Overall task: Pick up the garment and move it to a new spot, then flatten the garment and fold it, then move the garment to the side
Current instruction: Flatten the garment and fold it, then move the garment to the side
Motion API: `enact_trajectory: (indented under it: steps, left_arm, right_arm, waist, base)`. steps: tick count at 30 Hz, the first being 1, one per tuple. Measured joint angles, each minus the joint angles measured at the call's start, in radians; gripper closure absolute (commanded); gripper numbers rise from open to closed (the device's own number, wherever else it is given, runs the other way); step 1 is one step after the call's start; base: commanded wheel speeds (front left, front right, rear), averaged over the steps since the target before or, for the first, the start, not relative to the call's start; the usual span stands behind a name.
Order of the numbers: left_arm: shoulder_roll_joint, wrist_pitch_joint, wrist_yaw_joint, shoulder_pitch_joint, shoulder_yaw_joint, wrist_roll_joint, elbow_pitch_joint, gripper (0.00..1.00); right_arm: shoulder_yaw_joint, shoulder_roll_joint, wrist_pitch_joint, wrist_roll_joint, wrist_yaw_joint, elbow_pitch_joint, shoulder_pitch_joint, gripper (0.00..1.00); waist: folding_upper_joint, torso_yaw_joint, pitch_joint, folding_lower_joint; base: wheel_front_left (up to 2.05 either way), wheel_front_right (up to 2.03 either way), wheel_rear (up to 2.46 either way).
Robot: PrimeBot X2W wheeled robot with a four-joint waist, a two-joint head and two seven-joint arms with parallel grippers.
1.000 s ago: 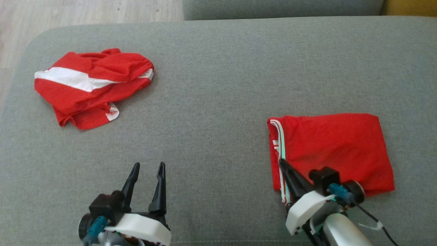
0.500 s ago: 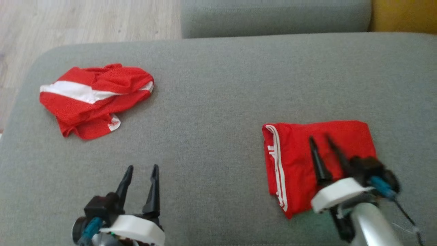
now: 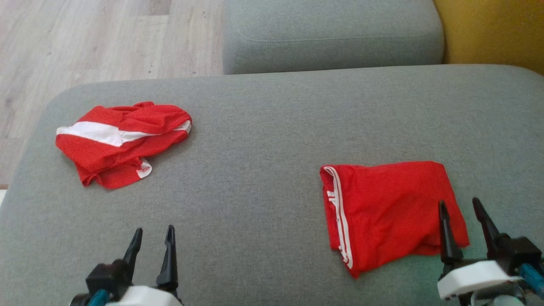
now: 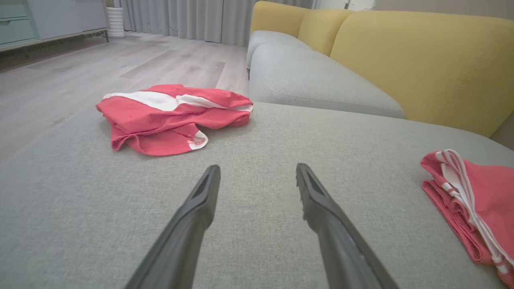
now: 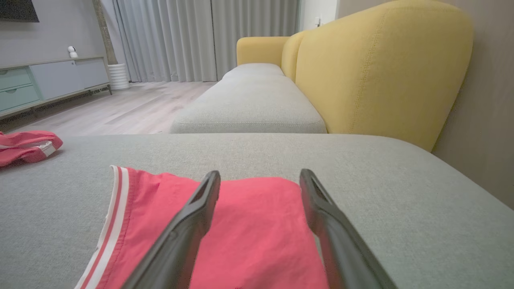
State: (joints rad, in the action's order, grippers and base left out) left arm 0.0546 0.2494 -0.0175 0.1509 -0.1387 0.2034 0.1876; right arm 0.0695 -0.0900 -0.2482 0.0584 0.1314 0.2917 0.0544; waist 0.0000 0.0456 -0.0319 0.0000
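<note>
Red folded cloth garment with white stripes (image 3: 391, 212) lies near right on the grey fabric cushion (image 3: 272, 170); expect it light, limp, slippery, so pinch all layers at an edge. Your right gripper (image 3: 459, 203) and left gripper (image 3: 154, 229) gape, empty.

- A big gray sofa seat (image 3: 272, 127) is in front, with another gray seat (image 3: 331, 38) just behind it.
- Yellow back cushions (image 5: 381, 68) stand along one side, by a plain wall (image 5: 490, 100).
- The floor (image 4: 80, 68) is pale wood.
- Long gray curtains (image 5: 180, 40) hang at the far end.
- A low cabinet (image 5: 40, 82) with drawers stands near a white ribbed pot (image 5: 118, 76).
- The dark shape (image 5: 18, 10) above the cabinet may be a TV.
</note>
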Motion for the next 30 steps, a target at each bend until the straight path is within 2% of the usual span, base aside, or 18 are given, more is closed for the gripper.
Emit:
enact_trajectory:
  steps: [13,19,23,26,30]
  left_arm:
    - [0.0,0.0,0.009,0.045,0.024,-0.009,-0.017,0.0]
    - [0.0,0.0,0.008,0.047,0.024,-0.009,-0.021,0.0]
    - [0.0,0.0,0.003,0.047,0.023,-0.009,-0.024,0.0]
    - [0.0,0.0,0.002,0.047,0.022,-0.008,-0.026,0.0]
    - [-0.001,0.0,0.0,0.046,0.014,-0.008,-0.025,0.0]
  right_arm:
    - [-0.007,-0.002,0.0,0.047,0.0,0.002,0.021,0.0]
    - [-0.018,-0.001,0.0,0.048,0.0,0.004,0.021,0.0]
    - [-0.03,-0.004,0.001,0.089,0.0,0.005,0.016,0.0]
    - [-0.027,-0.03,0.097,0.164,0.0,0.005,-0.005,0.0]
    - [0.008,-0.113,0.352,0.257,0.0,0.008,-0.094,0.0]
  waist:
    - [0.0,0.035,-0.002,0.0]
    - [0.0,0.031,0.001,0.0]
    - [0.0,0.023,0.01,0.0]
    - [0.0,0.016,0.02,0.0]
    - [0.0,0.009,0.04,0.0]
  base:
    - [0.0,0.0,0.0]
    - [0.0,0.0,0.0]
    - [0.0,0.0,0.0]
    - [0.0,0.0,0.0]
    - [0.0,0.0,0.0]
